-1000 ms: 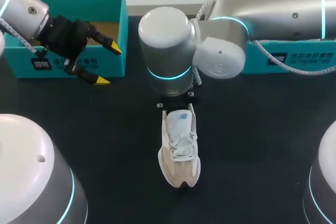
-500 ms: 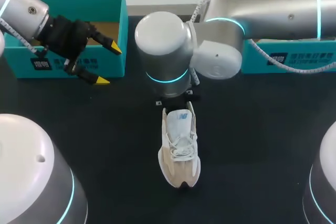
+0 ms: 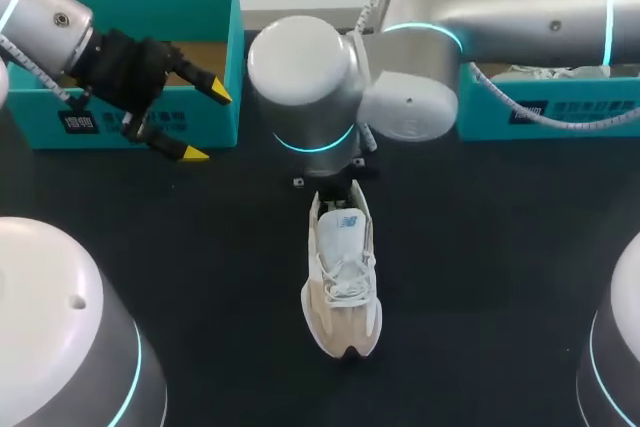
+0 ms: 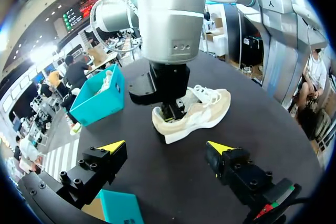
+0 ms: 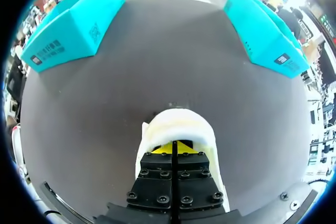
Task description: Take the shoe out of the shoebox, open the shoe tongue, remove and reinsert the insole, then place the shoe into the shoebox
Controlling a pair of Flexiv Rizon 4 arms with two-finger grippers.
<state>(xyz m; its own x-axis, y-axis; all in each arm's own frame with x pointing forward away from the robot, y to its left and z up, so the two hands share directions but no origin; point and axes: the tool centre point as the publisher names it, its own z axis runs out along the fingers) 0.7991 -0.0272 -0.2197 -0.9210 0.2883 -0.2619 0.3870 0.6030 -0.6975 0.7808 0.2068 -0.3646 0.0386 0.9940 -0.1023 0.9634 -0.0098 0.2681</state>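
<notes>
Black tabletop (image 3: 200, 277) is filling most of the head view, with 2 teal shoeboxes sitting along the far edge: the left shoebox (image 3: 236, 57) at the upper left of the frame and the right shoebox (image 3: 560, 119) at the upper right.

A white and beige shoe (image 3: 342, 292) is standing on its sole in the middle of the frame, well apart from both boxes, its toe pointing toward the bottom edge and its heel toward the top. Its white tongue (image 3: 346, 229) is showing above the laces.

My right arm (image 3: 500, 17) is coming in from the upper right and reaching past the middle, its wrist hanging directly over the shoe's heel. In the right wrist view the right gripper (image 5: 174, 148) is sitting inside the heel opening with its 2 fingers pressed together; I cannot tell whether anything thin is pinched between them.

My left arm (image 3: 40, 17) is entering from the upper left. The left gripper (image 3: 207, 124) is hovering in front of the left shoebox's front wall, its fingers spread wide and grasping nothing.
</notes>
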